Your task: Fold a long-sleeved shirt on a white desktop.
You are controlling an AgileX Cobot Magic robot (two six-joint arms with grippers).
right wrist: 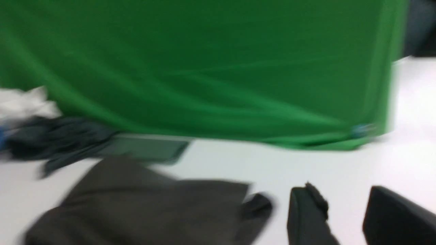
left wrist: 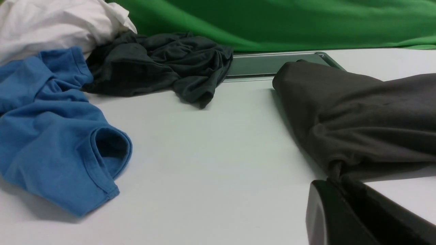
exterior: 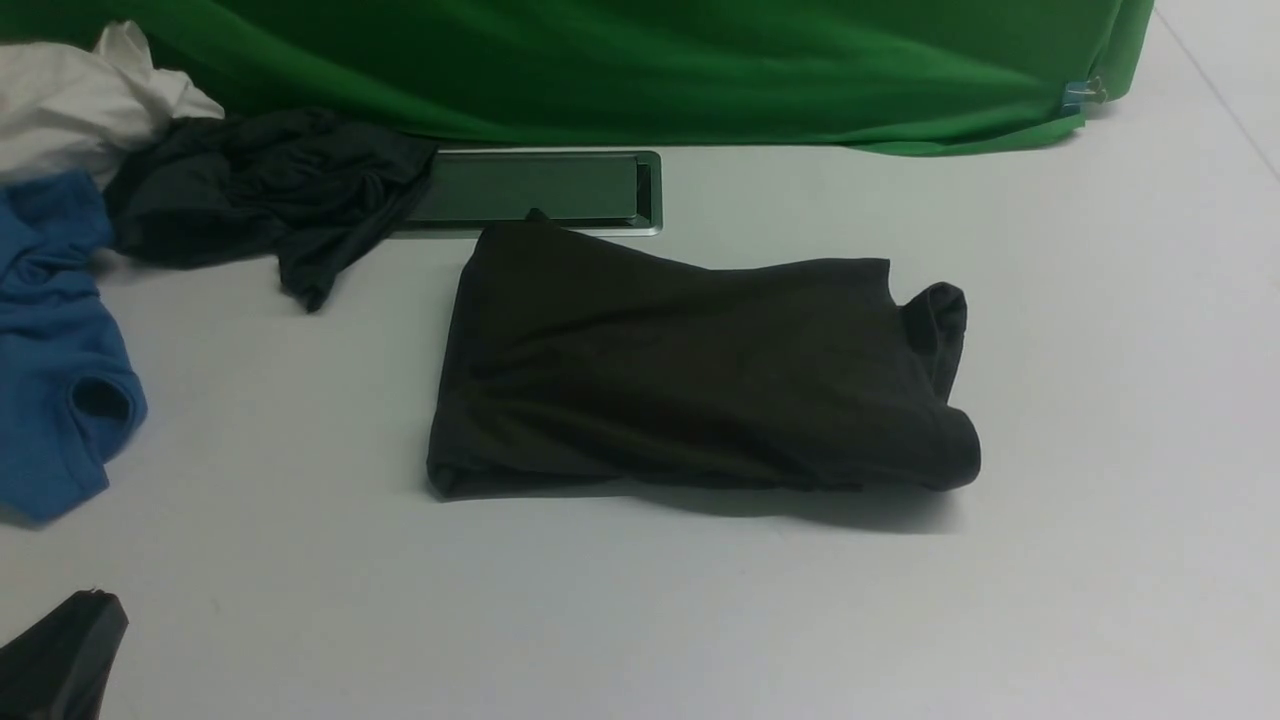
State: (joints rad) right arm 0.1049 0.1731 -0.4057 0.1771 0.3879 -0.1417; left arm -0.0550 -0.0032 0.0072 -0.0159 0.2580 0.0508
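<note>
The shirt point(exterior: 700, 375) lies in the middle of the worktop point(exterior: 1100, 400) as a thick, roughly rectangular bundle. Its far corner just laps over the grey cable slot point(exterior: 540, 188), and a small loop of fabric sticks up at its right end. No sleeve trails out loose, so I judge the folding to be essentially done, or nearly so, apart perhaps from tidying that raised loop.

My right fingers point(right wrist: 347, 217) are spread, with bare worktop showing between them. They hold nothing and are high above the worktop, apart from the shirt. That picture is blurred, so I can say little more. A scrap of dark fluff seems to cling to one tip.

Of my left fingers point(left wrist: 357, 217) I see only a dark piece low in the wrist view, pointing toward the shirt's near left corner. They are closed, and do not touch the cloth. From the front, only a dark tip shows at the lower left, well apart from the bundle.

The blue garment point(exterior: 50, 350), the smaller dark one point(exterior: 260, 190) and the white one point(exterior: 80, 100) are heaped at the far left against the green cloth point(exterior: 650, 70), leaving bare worktop around the shirt.
</note>
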